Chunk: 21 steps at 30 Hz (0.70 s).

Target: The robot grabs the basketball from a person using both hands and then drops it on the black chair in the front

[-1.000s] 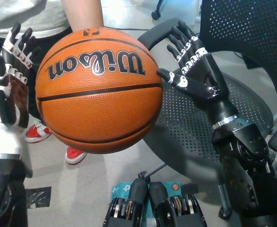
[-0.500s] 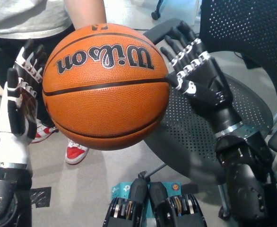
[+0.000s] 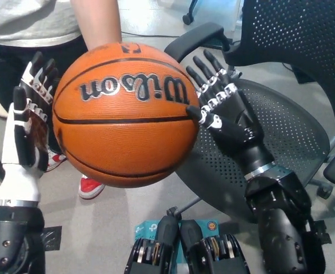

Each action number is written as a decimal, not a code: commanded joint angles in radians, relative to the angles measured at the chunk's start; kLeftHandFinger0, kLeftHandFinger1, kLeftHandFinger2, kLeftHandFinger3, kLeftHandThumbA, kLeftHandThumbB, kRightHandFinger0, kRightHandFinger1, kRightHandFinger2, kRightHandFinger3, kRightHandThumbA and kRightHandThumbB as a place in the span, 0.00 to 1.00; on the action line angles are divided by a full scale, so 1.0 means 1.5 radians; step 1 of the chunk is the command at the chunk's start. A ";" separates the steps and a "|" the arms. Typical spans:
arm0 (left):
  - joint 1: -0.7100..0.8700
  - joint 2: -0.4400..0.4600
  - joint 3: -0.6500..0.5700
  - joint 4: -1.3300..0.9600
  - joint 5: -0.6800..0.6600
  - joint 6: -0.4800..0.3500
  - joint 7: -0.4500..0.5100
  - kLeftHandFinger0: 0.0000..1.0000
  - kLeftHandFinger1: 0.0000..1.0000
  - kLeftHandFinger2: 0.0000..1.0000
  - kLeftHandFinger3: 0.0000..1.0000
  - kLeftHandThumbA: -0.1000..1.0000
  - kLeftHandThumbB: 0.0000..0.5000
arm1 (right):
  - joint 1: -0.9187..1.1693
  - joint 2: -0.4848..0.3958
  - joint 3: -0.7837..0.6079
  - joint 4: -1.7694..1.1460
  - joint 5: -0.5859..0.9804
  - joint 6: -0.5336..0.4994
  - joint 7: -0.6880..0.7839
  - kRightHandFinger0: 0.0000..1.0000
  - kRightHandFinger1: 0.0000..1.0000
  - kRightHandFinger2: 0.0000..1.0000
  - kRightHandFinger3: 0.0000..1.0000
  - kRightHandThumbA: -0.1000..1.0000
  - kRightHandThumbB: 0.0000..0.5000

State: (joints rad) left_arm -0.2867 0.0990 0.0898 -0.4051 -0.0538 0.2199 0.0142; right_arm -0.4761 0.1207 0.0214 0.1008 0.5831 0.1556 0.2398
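Observation:
An orange Wilson basketball [image 3: 124, 114] fills the middle of the head view, held up from behind by a person's forearm [image 3: 96, 23]. My white left hand [image 3: 26, 131] stands open at the ball's left side, palm toward it, close to or just touching it. My black right hand [image 3: 222, 108] is open at the ball's right side, its fingers [image 3: 204, 71] spread and its thumb against the ball. The black mesh chair [image 3: 287, 137] lies to the right, under and behind my right arm.
The person stands at the top left in a grey shirt [image 3: 30, 20], with red shoes [image 3: 90, 185] on the grey floor below the ball. The chair's backrest [image 3: 304, 40] rises at the top right and its armrest [image 3: 193, 40] curves behind the ball.
Both hands have closed in on the ball's sides. My right hand moved left and down against the ball. The ball sank slightly and turned.

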 commanded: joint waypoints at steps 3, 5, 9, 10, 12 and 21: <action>-0.027 -0.017 -0.090 0.029 0.101 -0.036 -0.007 1.00 1.00 1.00 1.00 1.00 0.35 | -0.030 0.053 0.070 0.057 -0.159 -0.096 -0.037 1.00 1.00 1.00 1.00 1.00 0.76; -0.032 -0.019 -0.118 0.051 0.138 -0.027 -0.004 1.00 1.00 1.00 1.00 1.00 0.36 | -0.034 0.065 0.085 0.076 -0.200 -0.124 -0.057 1.00 1.00 1.00 1.00 1.00 0.73; -0.049 -0.023 -0.164 0.093 0.201 -0.039 0.008 1.00 1.00 1.00 1.00 1.00 0.32 | -0.045 0.099 0.085 0.102 -0.203 -0.148 -0.080 1.00 1.00 1.00 1.00 1.00 0.74; -0.052 -0.022 -0.171 0.099 0.207 -0.042 0.011 1.00 1.00 1.00 1.00 1.00 0.35 | -0.047 0.102 0.083 0.106 -0.199 -0.153 -0.079 1.00 1.00 1.00 1.00 1.00 0.71; -0.058 -0.018 -0.188 0.115 0.230 -0.052 0.013 1.00 1.00 1.00 1.00 1.00 0.34 | -0.049 0.106 0.086 0.111 -0.197 -0.169 -0.069 1.00 1.00 1.00 1.00 1.00 0.66; -0.081 0.019 -0.259 0.145 0.372 -0.033 0.026 1.00 1.00 1.00 1.00 1.00 0.50 | -0.059 0.116 0.094 0.126 -0.222 -0.219 -0.088 1.00 1.00 1.00 1.00 1.00 0.57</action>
State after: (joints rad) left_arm -0.3685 0.1434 -0.1671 -0.2216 0.4015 0.1695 0.1606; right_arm -0.4765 0.1822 0.0651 0.2983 0.3170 -0.1494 0.0582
